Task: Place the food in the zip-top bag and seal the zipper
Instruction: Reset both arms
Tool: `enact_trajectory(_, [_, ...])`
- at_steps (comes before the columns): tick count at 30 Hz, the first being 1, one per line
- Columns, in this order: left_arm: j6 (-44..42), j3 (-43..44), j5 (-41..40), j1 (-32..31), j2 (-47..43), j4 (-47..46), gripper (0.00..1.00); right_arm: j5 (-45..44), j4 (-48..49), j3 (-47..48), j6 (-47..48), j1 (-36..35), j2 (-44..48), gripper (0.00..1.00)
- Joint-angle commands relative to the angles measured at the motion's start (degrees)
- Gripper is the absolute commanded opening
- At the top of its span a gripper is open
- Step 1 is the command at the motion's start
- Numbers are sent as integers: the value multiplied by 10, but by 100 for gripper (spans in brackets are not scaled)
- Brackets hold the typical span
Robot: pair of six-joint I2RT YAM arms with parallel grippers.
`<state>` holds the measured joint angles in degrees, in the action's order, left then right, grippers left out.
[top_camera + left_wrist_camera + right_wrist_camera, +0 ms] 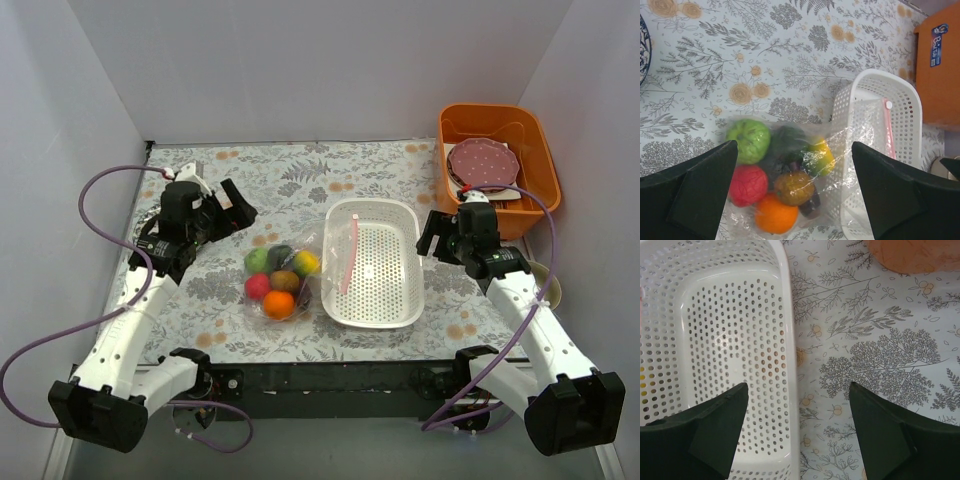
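Observation:
The clear zip-top bag [300, 272] lies on the table with its mouth draped over the white basket's left rim. Its pink zipper [349, 255] runs along inside the basket and shows in the left wrist view [888, 127]. The food sits inside the bag: a light-green ball [749, 140], red ball [747, 185], orange [776, 217], brown kiwi [793, 187], yellow lemon [821, 156], dark avocado [787, 140] and a bit of purple eggplant [811, 206]. My left gripper [228, 210] is open above the table, left of and behind the bag. My right gripper [436, 236] is open beside the basket's right rim.
The white perforated basket [395, 262] stands right of centre; its right wall shows in the right wrist view [785, 365]. An orange bin [540, 170] holding a dotted plate [482, 162] stands at the back right. A patterned cloth covers the table.

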<state>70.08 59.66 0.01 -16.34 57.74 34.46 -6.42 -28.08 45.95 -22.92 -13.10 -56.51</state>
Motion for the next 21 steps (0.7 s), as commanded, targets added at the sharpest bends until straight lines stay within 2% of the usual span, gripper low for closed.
enact_trajectory(1, [-15,27,108,68,12,-5,98,56,9,0,55,10,5,89])
enact_trajectory(3, [-7,37,120,71,14,-7,98,78,9,0,62,11,0,89])
enact_trajectory(10, [-3,25,90,71,-11,-15,98,67,20,-10,67,12,4,89])
enact_trajectory(21, [-7,4,94,72,-30,-28,98,69,28,-18,65,12,7,89])
